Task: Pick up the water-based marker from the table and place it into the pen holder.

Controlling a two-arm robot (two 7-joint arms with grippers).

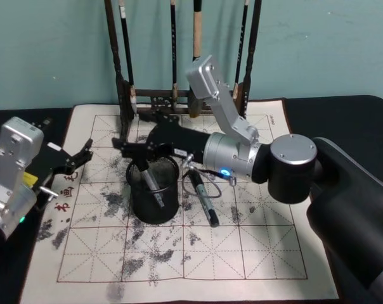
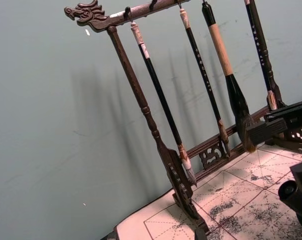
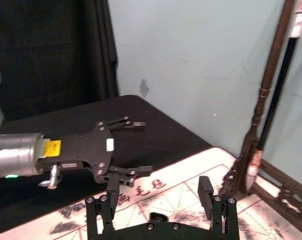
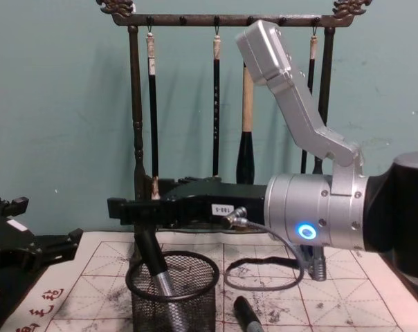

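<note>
Right gripper [image 3: 157, 200], jaws wide apart, above pen holder [image 1: 155, 209] with marker [image 1: 150, 180] inside; left gripper [image 3: 141, 147] spread, empty

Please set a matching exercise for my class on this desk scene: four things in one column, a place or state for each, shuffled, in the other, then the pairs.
1. black wire-mesh pen holder
2. black marker on the holder's right
3. dark wooden brush rack
4. left pincer

a. stands at the far edge of the ink-stained mat, brushes hanging from it
b. open, by the mat's left edge
c. lies flat on the mat
d. has a silver-and-black marker leaning inside

Pairs: 1-d, 2-c, 3-a, 4-b
</note>
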